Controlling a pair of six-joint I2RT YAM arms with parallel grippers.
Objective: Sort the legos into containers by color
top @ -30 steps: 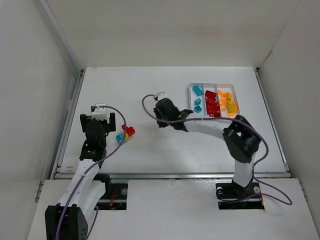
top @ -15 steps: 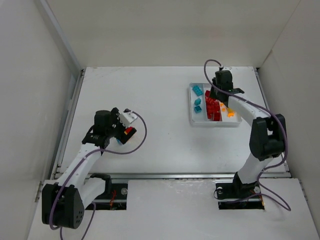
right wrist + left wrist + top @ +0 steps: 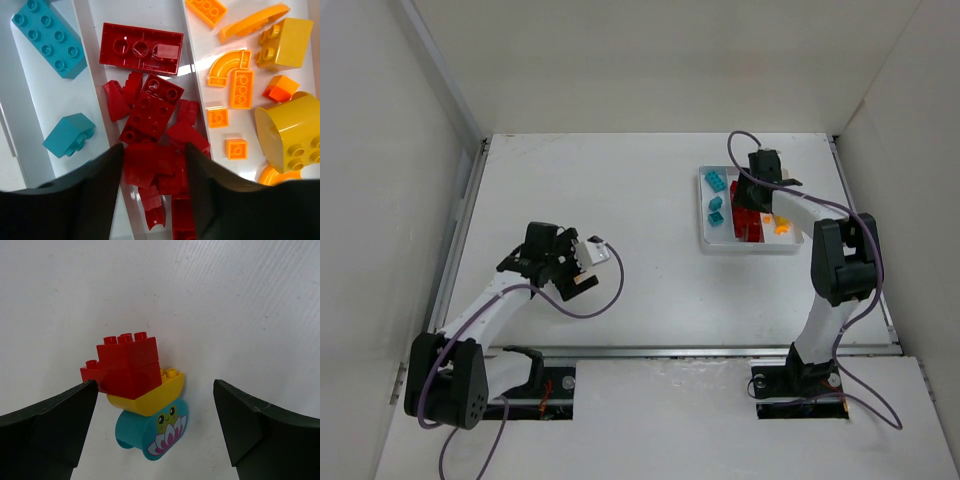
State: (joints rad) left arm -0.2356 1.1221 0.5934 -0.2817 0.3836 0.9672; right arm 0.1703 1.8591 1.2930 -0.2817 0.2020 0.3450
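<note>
top view: the left arm (image 3: 480, 315) rises from its base with the elbow bent and the wrist turned to the right. the left gripper (image 3: 580, 275) points down at the table (image 3: 650, 190), well apart from the white tray (image 3: 704, 243). the right arm (image 3: 840, 265) stands folded, its forearm reaching back and left, with the right gripper (image 3: 756, 196) above the tray's middle compartment

left wrist view: the fingers are spread wide on either side of a stack of legos (image 3: 142, 390), touching nothing. the stack is a red brick (image 3: 127, 365) on a yellow curved piece (image 3: 150, 399) on a teal round piece (image 3: 142, 432)

right wrist view: the fingers are partly parted and grip nothing. below them lie red legos (image 3: 150, 107) in the middle compartment, teal legos (image 3: 47, 37) in the left one and orange-yellow legos (image 3: 280, 42) in the right one
</note>
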